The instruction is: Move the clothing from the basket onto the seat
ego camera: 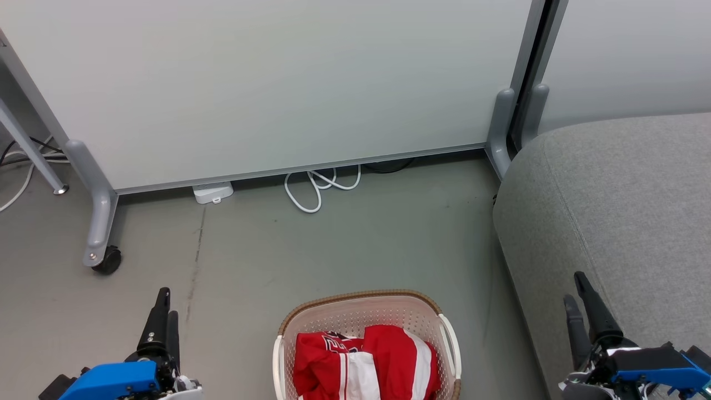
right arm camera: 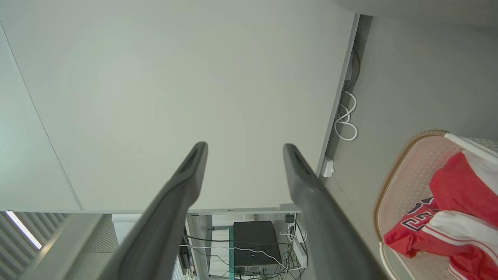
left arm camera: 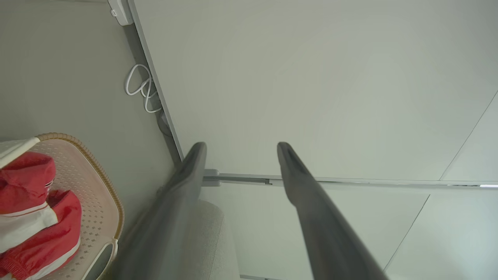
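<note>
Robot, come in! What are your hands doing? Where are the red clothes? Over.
Left gripper open, empty. Right gripper same. Clothing in basket, not on seat. Nothing in the way.

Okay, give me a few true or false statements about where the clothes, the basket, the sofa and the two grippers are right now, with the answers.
1. The clothing lies inside the basket. True.
2. The right gripper is holding a red garment. False: it is open and empty, in front of the seat.
3. The basket stands on the seat. False: it stands on the floor, to the left of the seat.
4. A white cable lies looped on the floor at the foot of the partition panel. True.
5. The left gripper is open with nothing between its fingers. True.
</note>
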{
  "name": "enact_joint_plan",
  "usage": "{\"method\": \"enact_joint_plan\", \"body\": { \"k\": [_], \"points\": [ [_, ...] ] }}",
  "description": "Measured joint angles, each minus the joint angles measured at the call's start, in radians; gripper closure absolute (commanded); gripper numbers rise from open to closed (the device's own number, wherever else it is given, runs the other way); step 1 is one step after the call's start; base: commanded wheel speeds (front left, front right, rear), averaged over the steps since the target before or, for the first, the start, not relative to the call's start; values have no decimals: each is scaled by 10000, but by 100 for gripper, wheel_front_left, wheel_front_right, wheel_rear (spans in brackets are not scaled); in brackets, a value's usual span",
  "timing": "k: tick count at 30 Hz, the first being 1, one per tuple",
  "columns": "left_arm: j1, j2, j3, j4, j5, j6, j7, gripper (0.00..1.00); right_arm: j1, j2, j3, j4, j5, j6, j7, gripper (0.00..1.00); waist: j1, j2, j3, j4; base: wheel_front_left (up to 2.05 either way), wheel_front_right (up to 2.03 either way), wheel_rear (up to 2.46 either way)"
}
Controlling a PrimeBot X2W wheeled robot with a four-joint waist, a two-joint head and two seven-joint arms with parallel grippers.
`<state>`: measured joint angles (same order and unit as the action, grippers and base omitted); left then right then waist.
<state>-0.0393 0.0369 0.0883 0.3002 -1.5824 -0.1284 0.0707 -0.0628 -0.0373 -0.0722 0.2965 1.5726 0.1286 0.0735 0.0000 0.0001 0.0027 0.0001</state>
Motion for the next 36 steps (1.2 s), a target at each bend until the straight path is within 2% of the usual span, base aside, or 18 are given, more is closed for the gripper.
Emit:
{"method": "enact_joint_plan", "body": {
  "k": [7, 19, 36],
  "points": [
    [-5, 8, -94, -102, 986, 59, -330, 0, -26, -2, 161, -15, -1039, 0, -324, 0, 0, 0, -10, 9, 0, 0, 0],
    [-12, 17, -688, -439, 3712, 399, -823, 0, -145, -6, 466, 4, -3436, 0, -821, 0, 0, 0, -19, 40, 0, 0, 0],
    [-109, 36, -1221, -280, 7030, 397, -1432, 0, -202, -12, 798, 48, -6429, 2, -1277, 0, 0, 0, -23, 74, 0, 0, 0]
  ]
}}
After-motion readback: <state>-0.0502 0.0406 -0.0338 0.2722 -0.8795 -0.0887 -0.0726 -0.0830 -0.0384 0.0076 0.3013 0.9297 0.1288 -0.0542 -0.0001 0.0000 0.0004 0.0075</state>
